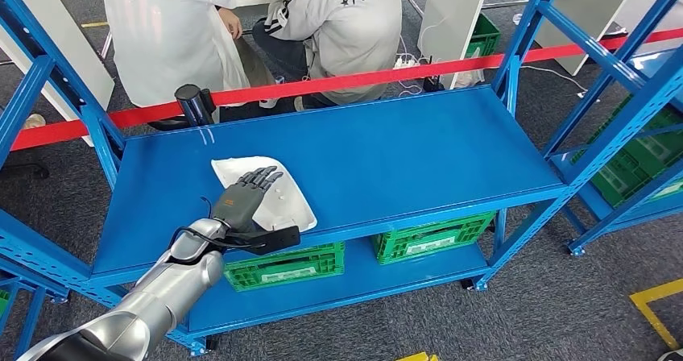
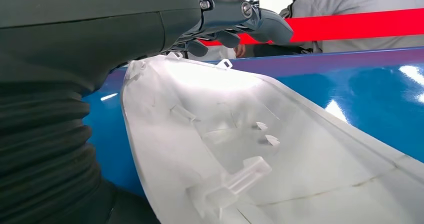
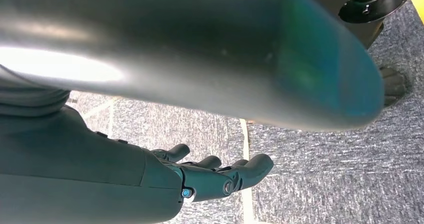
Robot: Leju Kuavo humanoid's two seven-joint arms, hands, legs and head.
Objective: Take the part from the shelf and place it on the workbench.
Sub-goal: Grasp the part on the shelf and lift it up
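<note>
The part is a white moulded plastic panel lying flat near the front left of the blue shelf board. My left hand reaches in over it, its fingers stretched forward above the panel and its wrist camera's mount sticking out sideways along the panel's near edge. In the left wrist view the panel shows its ribbed inner face just beneath the hand, with a gap between the straight fingers and the panel's far end. My right hand hangs over grey carpet, loosely curled and holding nothing.
Two green crates sit on the lower shelf. Blue uprights frame the shelf, and another rack with green crates stands at the right. Red tape, a black post and two seated people lie behind.
</note>
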